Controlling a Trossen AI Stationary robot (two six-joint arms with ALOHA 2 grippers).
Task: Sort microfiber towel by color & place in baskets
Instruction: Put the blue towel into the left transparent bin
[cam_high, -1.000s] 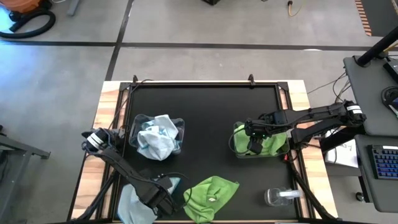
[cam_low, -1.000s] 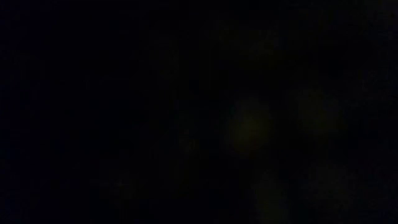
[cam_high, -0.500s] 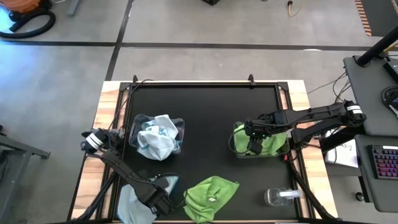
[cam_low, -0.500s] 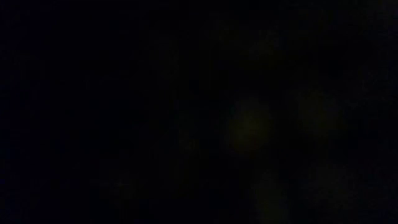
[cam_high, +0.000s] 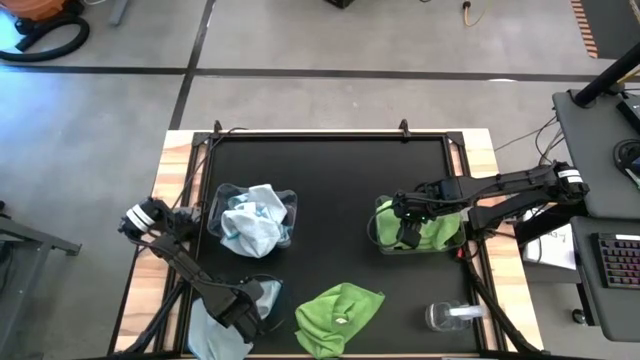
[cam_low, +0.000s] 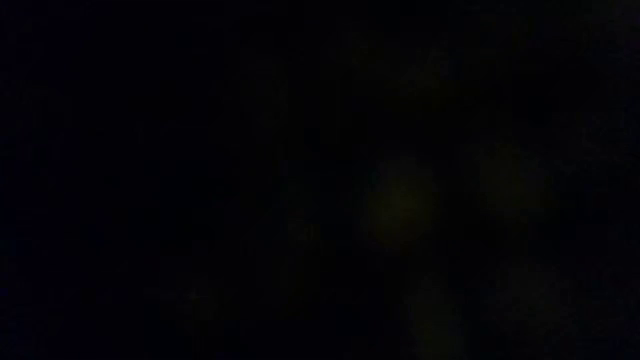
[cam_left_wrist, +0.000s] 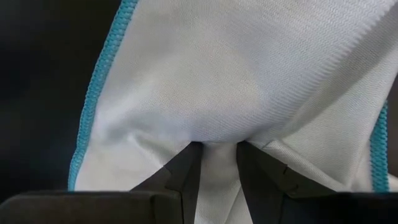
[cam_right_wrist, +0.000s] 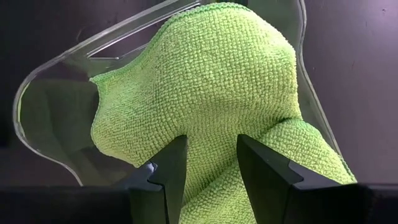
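A pale blue towel (cam_high: 212, 330) with a teal hem lies at the table's near left, and my left gripper (cam_high: 248, 303) stands over it, part open. The left basket (cam_high: 288, 200) holds pale blue towels (cam_high: 250, 220). The right basket (cam_high: 378, 225) holds a lime green towel (cam_right_wrist: 211, 81). My right gripper (cam_right_wrist: 211, 168) hangs open just above that towel, which shows between its fingers. Another green towel (cam_high: 338, 315) lies spread on the mat at the near middle. The low view is dark. My left gripper holds its two fingers apart at the pale blue towel (cam_left_wrist: 214, 146), away from the teal hem (cam_left_wrist: 93, 106). The fingers come from above, pointing down. The cloth draws in creases toward the fingertips and spreads out beyond them.
A small clear round container (cam_high: 455, 317) lies at the near right of the black mat (cam_high: 330, 170). Wooden table borders (cam_high: 165, 180) frame the mat. The mat's far half and middle between the baskets are bare.
My left gripper has sunk toward the table and shifted a little toward the left edge, rolling slightly, still on the pale blue towel. Its arm has swung outward to the left.
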